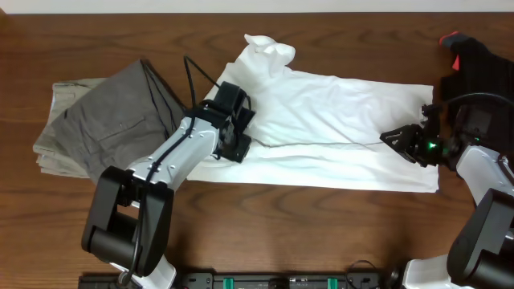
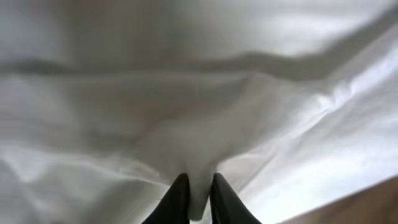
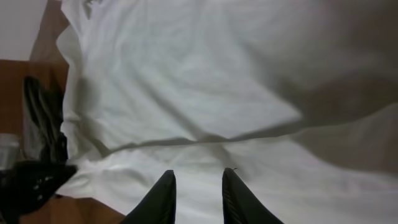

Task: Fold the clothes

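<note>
1. Right, starting at the far left of the table (image 1: 305, 229): the grey-khaki trousers (image 1: 92, 120) lie in a flat, folded stack on the wood. Their right side is just beside the shirt's left end.
2. Next along, the left arm (image 1: 165, 160) reaches from the near edge up and across to the right. The left gripper (image 2: 199, 182) is down on the left part of the shirt. From its wrist view the jaws are almost together, with a thin ridge of white cloth pinched up between them.
3. Centre stage, the white T-shirt (image 1: 337, 128) is spread sideways across the middle of the table. It lies mostly flat, with a bunched peak at its far left corner. A long crease runs from one gripper towards the other.
4. Over to the right gripper (image 3: 199, 175), low at the shirt's right edge. Its jaws stand a narrow gap apart with white cloth showing between the fingers (image 3: 163, 196). I cannot tell whether they touch it.
5. Last, in the far right corner, the black garment (image 1: 482, 68) sits bunched near the shirt's right end, with a red patch at its upper left.
</note>
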{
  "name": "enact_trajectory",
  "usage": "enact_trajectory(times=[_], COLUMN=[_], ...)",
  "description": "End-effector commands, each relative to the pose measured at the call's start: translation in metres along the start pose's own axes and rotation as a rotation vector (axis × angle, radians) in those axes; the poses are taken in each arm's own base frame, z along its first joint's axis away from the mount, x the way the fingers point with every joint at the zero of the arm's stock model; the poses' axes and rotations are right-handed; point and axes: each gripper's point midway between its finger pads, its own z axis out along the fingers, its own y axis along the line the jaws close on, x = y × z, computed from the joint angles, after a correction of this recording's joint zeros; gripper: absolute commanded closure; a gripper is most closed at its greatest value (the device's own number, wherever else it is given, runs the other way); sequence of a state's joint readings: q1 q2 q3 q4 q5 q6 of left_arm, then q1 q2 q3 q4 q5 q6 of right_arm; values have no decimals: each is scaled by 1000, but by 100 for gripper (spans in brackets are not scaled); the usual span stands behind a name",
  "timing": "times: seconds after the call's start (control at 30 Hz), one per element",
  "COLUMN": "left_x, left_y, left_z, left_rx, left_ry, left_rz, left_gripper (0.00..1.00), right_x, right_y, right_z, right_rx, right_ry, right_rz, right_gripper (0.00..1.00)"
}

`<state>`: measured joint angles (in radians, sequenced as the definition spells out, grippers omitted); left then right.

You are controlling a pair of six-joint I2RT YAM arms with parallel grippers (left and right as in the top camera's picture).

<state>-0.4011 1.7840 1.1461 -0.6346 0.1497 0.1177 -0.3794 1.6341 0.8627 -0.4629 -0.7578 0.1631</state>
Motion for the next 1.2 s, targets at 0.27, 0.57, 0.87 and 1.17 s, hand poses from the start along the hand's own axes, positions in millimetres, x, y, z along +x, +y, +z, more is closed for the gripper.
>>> enact_trajectory(times=[0.27,0.57,0.87,1.17], left_x=[-71,-86,-92,-91], left_y=[10,6,-18,-35], left_z=[-13,0,17,16], left_rx=[-80,-87,-70,-56], left_ry=[-261,-305,-313,-316], left_rz=[161,176,249,274], left_gripper=[91,92,87,53], right_x=[-2,-1,0,1], right_y=[0,0,-1,-1], right_z=[-3,-3,-3,-3], right_rx=[20,20,21,21], right_ry=[-9,-7,-2,2], right_rz=[-29,-27,-22,-18], right_gripper=[77,78,78,77])
